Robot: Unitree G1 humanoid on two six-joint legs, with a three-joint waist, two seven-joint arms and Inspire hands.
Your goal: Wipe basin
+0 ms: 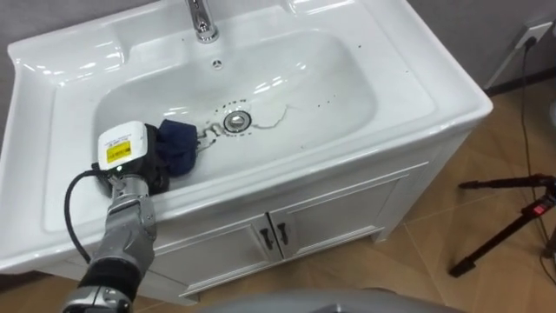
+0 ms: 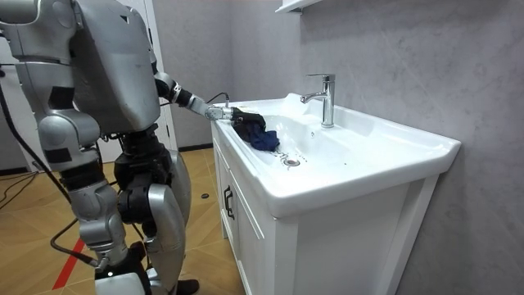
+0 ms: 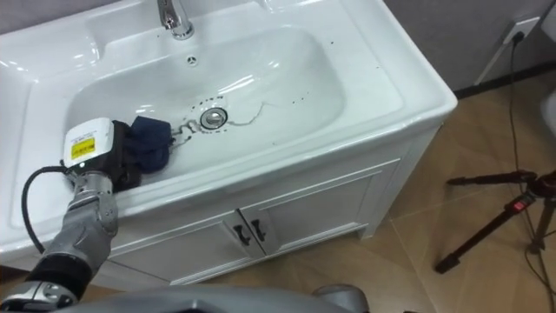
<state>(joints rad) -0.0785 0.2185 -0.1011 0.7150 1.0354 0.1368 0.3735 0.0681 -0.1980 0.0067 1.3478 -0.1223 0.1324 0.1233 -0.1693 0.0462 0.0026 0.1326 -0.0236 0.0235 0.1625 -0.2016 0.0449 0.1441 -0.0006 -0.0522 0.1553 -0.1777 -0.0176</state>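
Basin [image 1: 347,96]: white, set in a white worktop [image 1: 452,96] over a cabinet, and I stand at its front. My left hand [image 1: 143,169] is down inside the bowl, at the bowl's left end, against a dark blue cloth [image 1: 178,143]. Fingers: state cannot be determined, as they are hidden at the cloth, so I cannot tell whether they are apart, together or clamped on it.

The cloth lies bunched on the bowl floor, touching my hand on its right side. Just beyond the cloth, further right, is the drain [image 1: 236,121], with a thin dark streak [image 1: 276,117] running on from it and small dark specks scattered past that. Behind the drain, on the rear wall, is the overflow hole [image 1: 217,63], and above it, on the back ledge, stands the chrome faucet [image 1: 202,22].

Below the front rim are two cabinet doors [image 1: 339,213] with dark handles [image 1: 275,236] at their meeting edge. Well off to the right, a black tripod [image 1: 508,222] stands on the wooden floor [image 1: 486,148].

My right hand [image 2: 115,264] hangs low at my side.
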